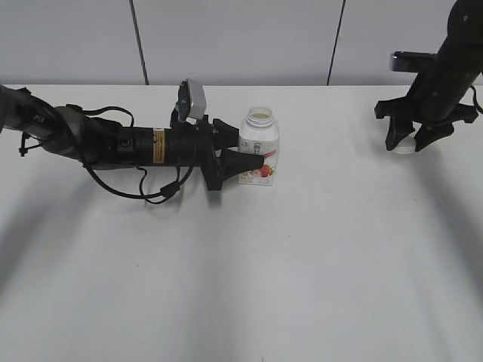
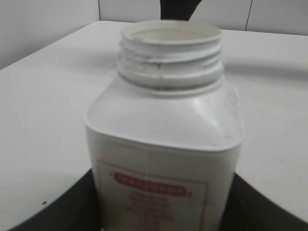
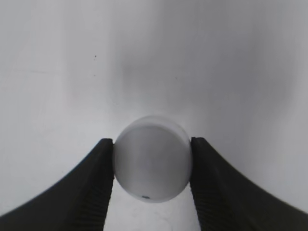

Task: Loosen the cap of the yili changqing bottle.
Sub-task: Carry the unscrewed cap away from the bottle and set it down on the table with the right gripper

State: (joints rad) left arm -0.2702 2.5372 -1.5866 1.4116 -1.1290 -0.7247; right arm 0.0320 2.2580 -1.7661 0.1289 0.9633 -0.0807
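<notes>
The left gripper (image 1: pixel 253 161) is clamping the light, squeezable yili changqing bottle (image 1: pixel 259 147) low on its label; the right gripper (image 3: pixel 152 166) is pinching the slick, rigid cap (image 3: pixel 152 165) across its rim, well apart.

The yili changqing bottle (image 1: pixel 259 147) stands upright mid-surface with its threaded neck open and free from above. The left gripper (image 1: pixel 243 157) and its arm block its left side. The surface (image 1: pixel 249 286) lies bare in front and to the right, up to the right gripper (image 1: pixel 411 139) pinching the cap (image 1: pixel 404 146) at the far right.
</notes>
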